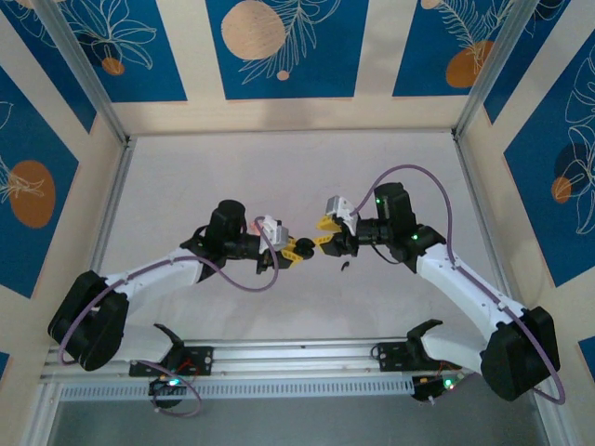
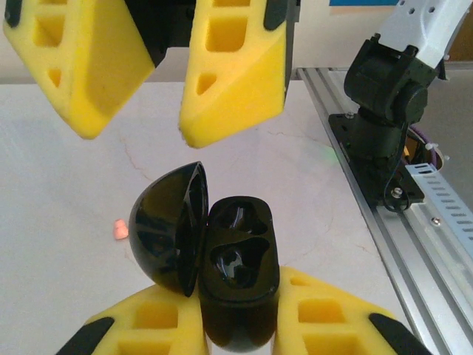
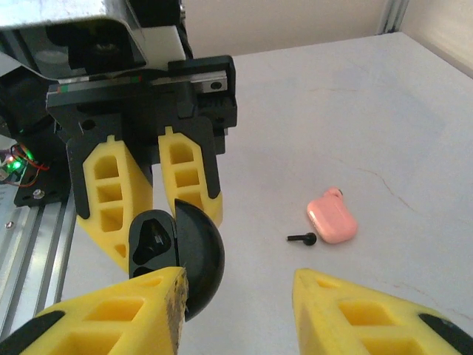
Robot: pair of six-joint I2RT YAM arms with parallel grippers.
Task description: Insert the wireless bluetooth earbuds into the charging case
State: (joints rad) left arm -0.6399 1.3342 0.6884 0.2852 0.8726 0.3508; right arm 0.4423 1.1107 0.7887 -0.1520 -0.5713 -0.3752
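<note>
the left fingers are clamped on the black charging case, its lid swung open, above the counter. the right fingers face it, apart and empty. a pink charging case and a dark earbud lie side by side on the counter.

The black glossy clamshell case, open in the left gripper, filled the narrow gap before the spread right gripper. A small pink plastic piece and a tiny dark stemmed bit lay mid-surface; the far half of the pale table stood free.
</note>
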